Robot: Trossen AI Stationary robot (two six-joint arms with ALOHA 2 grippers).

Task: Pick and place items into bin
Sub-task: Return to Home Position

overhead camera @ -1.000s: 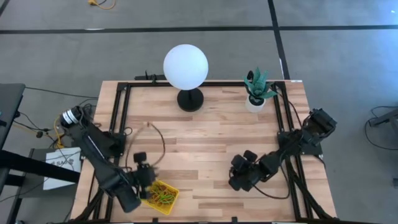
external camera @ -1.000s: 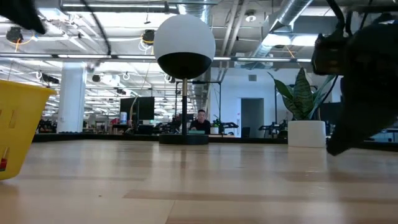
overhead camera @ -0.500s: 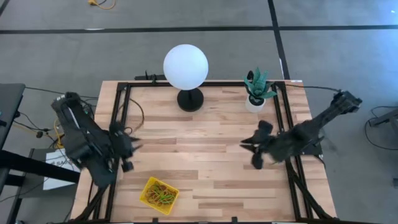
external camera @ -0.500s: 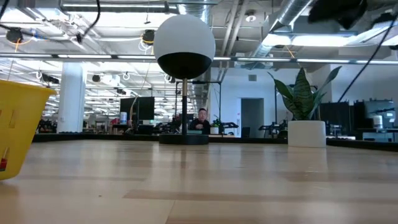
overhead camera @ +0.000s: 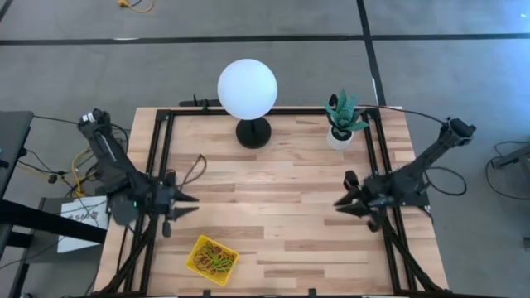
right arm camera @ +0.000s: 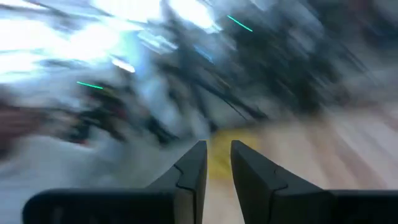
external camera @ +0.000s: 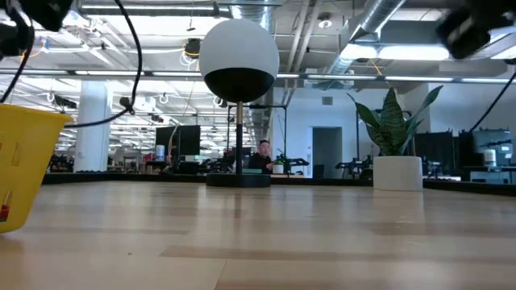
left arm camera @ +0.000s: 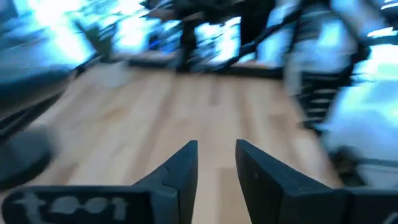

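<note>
The yellow bin [overhead camera: 212, 259] sits near the table's front edge, left of centre, with a tangle of red, green and yellowish rubber bands [overhead camera: 217, 261] lying in it. In the low view its wall [external camera: 24, 169] shows at the left. My left gripper [overhead camera: 190, 199] hovers by the left rail, beyond the bin, pointing toward the table's middle. Its fingers [left arm camera: 216, 148] stand apart with nothing between them. My right gripper [overhead camera: 339, 201] hovers by the right rail, pointing inward. A narrow gap shows between its fingers [right arm camera: 217, 148], and nothing is held.
A lamp with a white globe [overhead camera: 247, 89] stands at the far middle, and a potted plant [overhead camera: 341, 120] at the far right. Black frame rails [overhead camera: 162, 157] run along the table's sides. A thin cable [overhead camera: 197, 168] loops near the left gripper. A person [external camera: 260, 155] sits far behind the table.
My left gripper has risen from over the bin and drawn back toward the table's left and far side, tipping from downward to nearly level. My right gripper has lifted from the near right part of the table and pulled back toward the right rail, also tipping up to level.
</note>
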